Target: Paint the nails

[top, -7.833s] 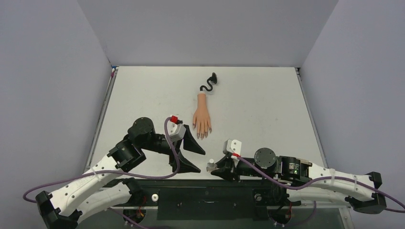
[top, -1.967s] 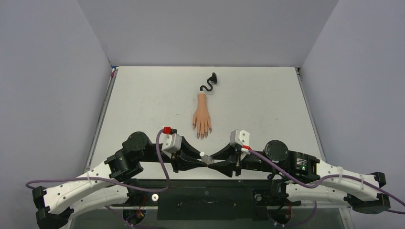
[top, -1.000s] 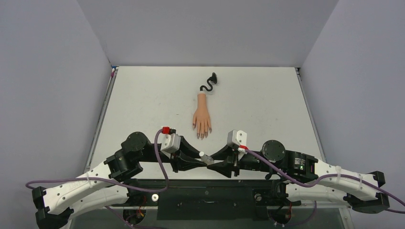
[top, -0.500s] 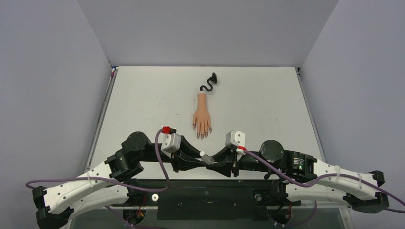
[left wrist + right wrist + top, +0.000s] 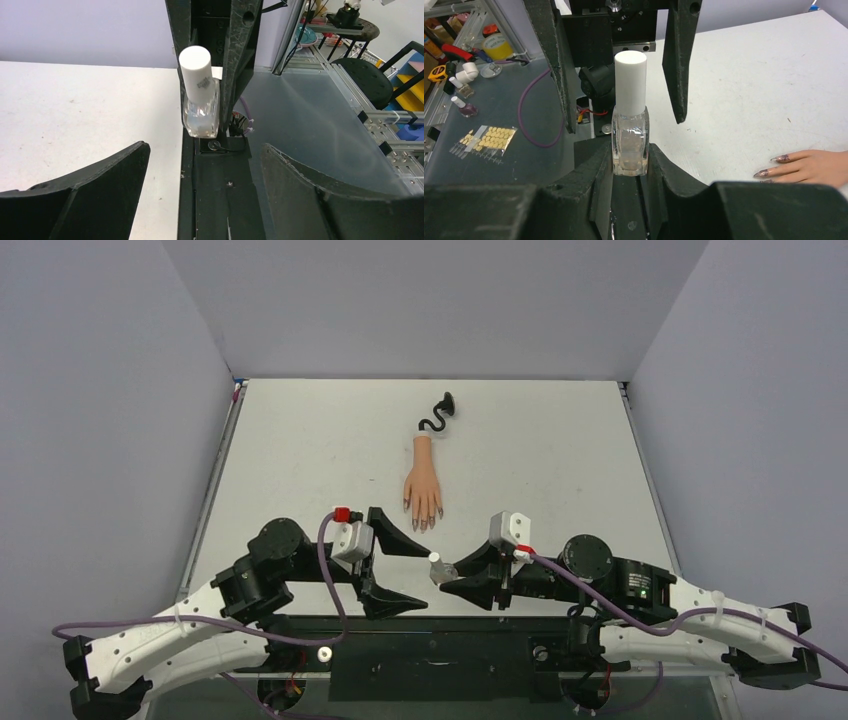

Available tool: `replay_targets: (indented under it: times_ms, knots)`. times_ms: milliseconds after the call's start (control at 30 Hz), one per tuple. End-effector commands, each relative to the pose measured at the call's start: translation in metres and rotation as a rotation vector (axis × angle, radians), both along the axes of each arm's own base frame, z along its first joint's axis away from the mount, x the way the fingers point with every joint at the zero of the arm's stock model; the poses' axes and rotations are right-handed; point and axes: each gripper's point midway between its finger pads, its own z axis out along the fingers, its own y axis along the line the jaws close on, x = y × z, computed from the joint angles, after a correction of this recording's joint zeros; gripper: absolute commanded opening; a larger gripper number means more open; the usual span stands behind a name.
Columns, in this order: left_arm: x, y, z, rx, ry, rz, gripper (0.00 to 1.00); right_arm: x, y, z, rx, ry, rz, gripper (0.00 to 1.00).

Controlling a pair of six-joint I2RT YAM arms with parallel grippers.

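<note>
The peach mannequin hand (image 5: 423,486) lies mid-table, its black curly stem (image 5: 438,416) behind it. Its dark purplish nails (image 5: 423,524) point toward the arms; two nail tips show in the right wrist view (image 5: 774,166). My right gripper (image 5: 450,576) is shut on a clear polish bottle (image 5: 629,140) with a white cap (image 5: 630,82), held near the table's front edge. My left gripper (image 5: 408,573) is open wide and empty, its fingers either side of the bottle (image 5: 201,102), apart from it.
The black frame rail (image 5: 430,648) runs along the table's near edge below both grippers. Off the table, in the right wrist view, a shelf holds spare polish bottles (image 5: 463,97) and a sheet of false nails (image 5: 484,138).
My left gripper has opened wide and drawn back a little from the bottle's cap. The right gripper has shifted slightly right, still holding the bottle.
</note>
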Motion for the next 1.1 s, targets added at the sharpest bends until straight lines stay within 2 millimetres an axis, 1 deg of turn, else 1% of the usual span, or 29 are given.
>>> replay_targets:
  times_ms: [0,100,167,367,600,700,867,967,1067]
  knots:
    - [-0.004,0.013,0.033,-0.062,-0.046,0.017,0.80,0.001,-0.005,0.017,0.073,-0.004,-0.021,0.00]
    - [-0.007,0.017,0.042,-0.084,-0.038,0.015,0.80,0.001,-0.008,0.019,0.083,-0.005,-0.021,0.00]
    - [-0.008,0.017,0.049,-0.105,-0.027,0.013,0.78,-0.001,-0.008,0.018,0.083,-0.004,-0.015,0.00]
    - [-0.009,0.010,0.062,-0.122,0.004,-0.010,0.74,-0.002,-0.008,0.018,0.085,-0.010,-0.004,0.00]
    - [-0.005,-0.004,0.067,-0.152,0.027,-0.033,0.65,-0.006,-0.005,0.018,0.080,-0.005,0.024,0.00]
    - [-0.004,-0.008,0.071,-0.173,0.025,-0.040,0.63,-0.008,-0.004,0.017,0.077,-0.004,0.032,0.00]
    - [-0.004,-0.010,0.077,-0.188,0.019,-0.047,0.58,-0.009,-0.001,0.014,0.067,0.000,0.041,0.00]
    - [-0.005,-0.010,0.077,-0.186,0.016,-0.054,0.53,-0.009,0.000,0.013,0.067,-0.002,0.042,0.00]
    - [-0.006,-0.011,0.075,-0.184,0.016,-0.061,0.50,-0.009,0.001,0.014,0.069,-0.003,0.046,0.00]
